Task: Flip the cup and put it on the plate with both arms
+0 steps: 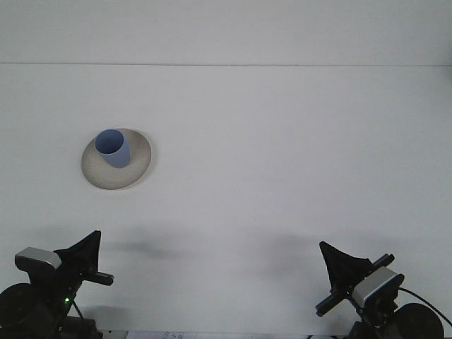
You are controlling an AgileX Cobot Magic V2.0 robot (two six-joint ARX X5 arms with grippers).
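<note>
The blue cup [113,147] stands upright, mouth up, on the pale round plate [138,164], toward the plate's far-left part. The plate lies on the white tabletop [282,155] in its left half, nearer the left edge than the middle. At the near edge, well apart from the plate, the left pincer [83,248] sits by the near left corner with its fingers together, holding nothing. The right pincer [340,263] sits by the near right corner, likewise closed and empty.
</note>
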